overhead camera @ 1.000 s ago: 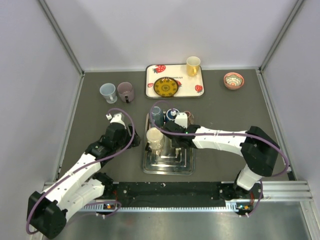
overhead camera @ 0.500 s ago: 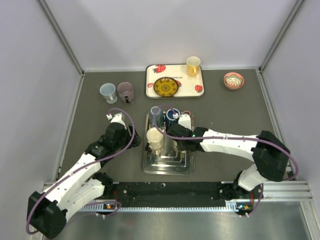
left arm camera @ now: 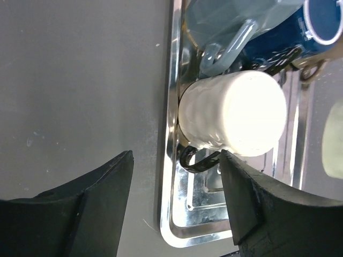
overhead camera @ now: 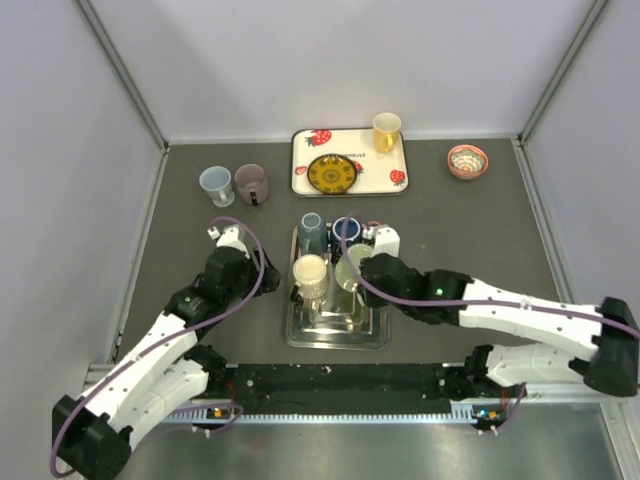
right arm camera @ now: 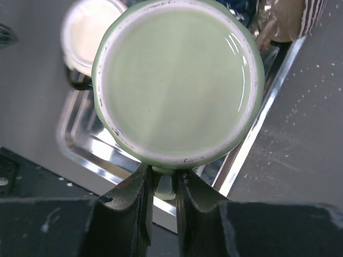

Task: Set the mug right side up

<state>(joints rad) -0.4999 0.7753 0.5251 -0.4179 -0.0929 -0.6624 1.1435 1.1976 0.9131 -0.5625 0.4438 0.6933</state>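
Observation:
A pale green mug [right arm camera: 177, 80] hangs over the metal tray [overhead camera: 335, 335], its flat base turned toward the right wrist camera. My right gripper [right arm camera: 162, 174] is shut on the mug's handle; from above the mug [overhead camera: 352, 268] shows by the right gripper [overhead camera: 364, 272]. A cream mug [left arm camera: 236, 118] with a black handle stands upside down in the tray's left part. My left gripper [left arm camera: 177, 158] is open at the tray's left rim [left arm camera: 171, 214], its fingers still short of that black handle; in the top view the left gripper [overhead camera: 264, 268] sits left of the cream mug [overhead camera: 310, 272].
A blue-grey mug [overhead camera: 311, 232] and a dark blue mug [overhead camera: 346, 231] stand at the tray's far end. Behind it, a strawberry-print tray [overhead camera: 300, 160] holds a yellow mug [overhead camera: 386, 131] and a dark plate [overhead camera: 332, 173]. A pink bowl [overhead camera: 467, 160] sits back right; two mugs [overhead camera: 233, 184] back left.
The right arm has swung out to the right, and its gripper has lifted the green mug. The left arm has hardly moved.

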